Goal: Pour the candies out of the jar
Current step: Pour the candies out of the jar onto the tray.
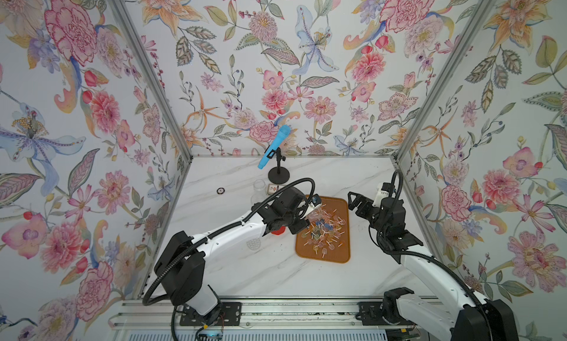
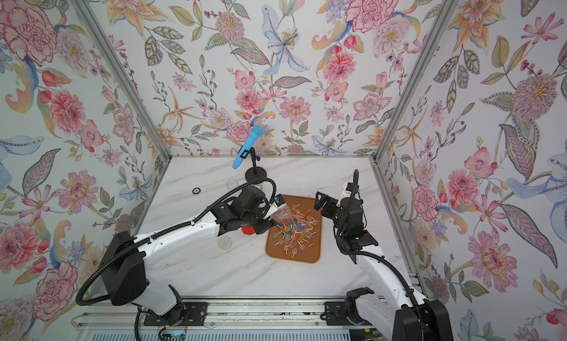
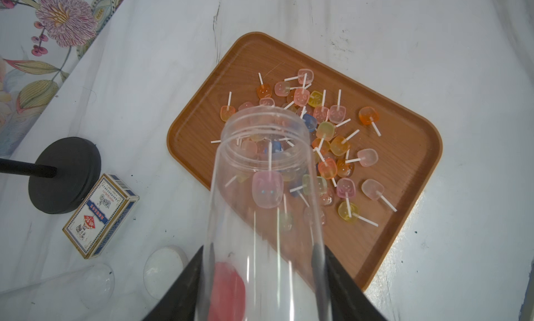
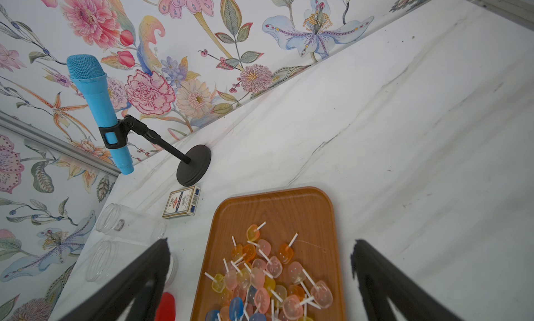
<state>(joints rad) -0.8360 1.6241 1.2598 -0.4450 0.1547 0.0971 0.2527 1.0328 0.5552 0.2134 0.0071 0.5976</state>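
Left hand (image 3: 263, 272) clamped on the clear plastic cylindrical jar (image 3: 260, 233), which is tilted with its open mouth over the brown rounded-rectangular tray (image 3: 404, 160). The candies (image 3: 332, 143) (tiny translucent orange, pink, yellow and blue lollipops on pale sticks) lie heaped on the tray. One pink lollipop (image 3: 267, 189) shows inside the jar near its neck. Right hand (image 4: 260, 256) empty, jaws wide apart, raised near the tray above the white marble tabletop (image 1: 245, 269).

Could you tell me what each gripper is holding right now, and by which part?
The left gripper clamps the clear jar around its lower body, mouth tilted over the tray. The right gripper is open, holding nothing.
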